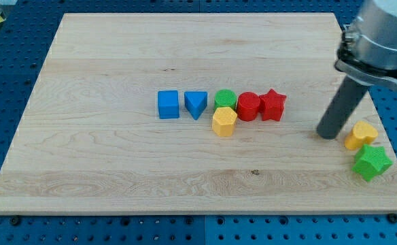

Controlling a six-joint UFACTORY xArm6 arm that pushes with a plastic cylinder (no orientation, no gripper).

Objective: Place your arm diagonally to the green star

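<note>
Nearest you, at the view's bottom right, sits the small green star-shaped plastic block point(372, 162), close to the edge of the pale wooden board point(103, 156). Judge it light, rigid and smooth-bottomed: it will likely skate or spin at any nudge, and its points would turn a glancing contact into rotation. You have nothing to grip with, so there is no hold to take; the job looks to be one of position, best done without touching it.

Just above it lies a yellow rounded block point(360, 135), touching or nearly so. My tip point(329, 135), the lower end of the dark rod, rests just left of that yellow block, up and left of the star, holding nothing.

Farther in, at mid-board: a yellow hexagonal block point(223, 122), then a row of blue cube point(168, 105), blue triangular block point(196, 104), green cylinder point(226, 99), red cylinder point(248, 106) and red star point(273, 105).
</note>
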